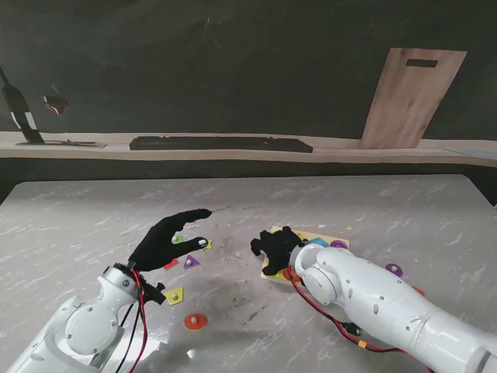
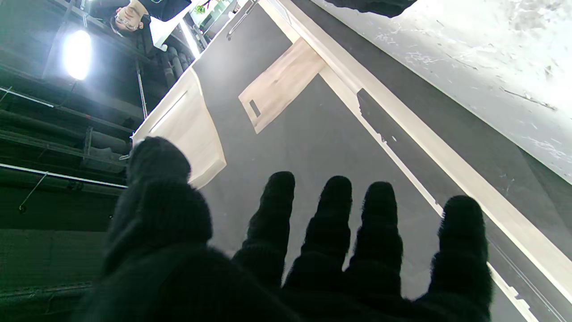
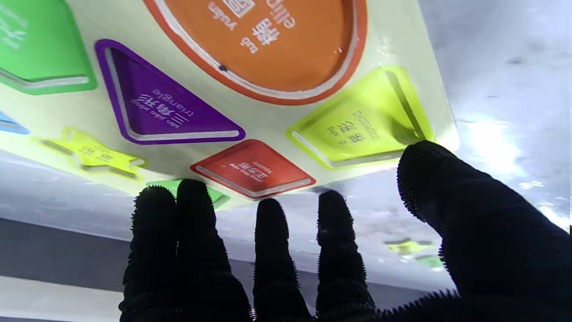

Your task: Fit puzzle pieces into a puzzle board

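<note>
The pale wooden puzzle board (image 1: 326, 242) lay under my right hand (image 1: 277, 247), fingers spread, grasping nothing. My right wrist view alone showed its purple triangle recess (image 3: 156, 105). My left hand (image 1: 167, 237) hovered unclenched over loose pieces.

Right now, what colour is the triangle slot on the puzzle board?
Purple; the triangle slot shows best in the right wrist view.

- Stand view: even, soft light; pale sheen on the grey marbled table top (image 1: 326, 202), backdrop dim.
- Left wrist view: bright ceiling lamp (image 2: 77, 53) flares; table overexposed.
- Right wrist view: glare patches on table, nearest colours slightly soft.
</note>
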